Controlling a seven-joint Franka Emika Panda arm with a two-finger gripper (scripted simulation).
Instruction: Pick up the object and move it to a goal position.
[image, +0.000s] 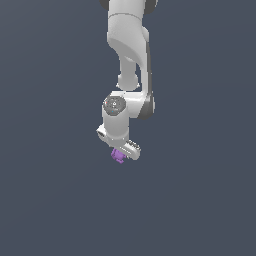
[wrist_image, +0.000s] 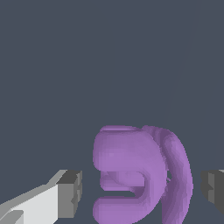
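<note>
The object (image: 118, 156) is a tiny purple knobbly lump, just below the white gripper (image: 123, 151) in the exterior view. In the wrist view the purple lump (wrist_image: 140, 179) is large and curled, and it lies between the two fingers. The gripper (wrist_image: 142, 192) is open. One grey finger pad (wrist_image: 70, 192) stands apart from the lump on one side, and the other pad (wrist_image: 213, 189) stands apart from it on the other side. Neither pad touches the lump. I cannot tell whether the lump rests on the ground.
The white arm (image: 127, 45) reaches down from the top of the exterior view. A plain dark grey-blue surface (image: 50, 200) fills the surroundings. No goal marker shows.
</note>
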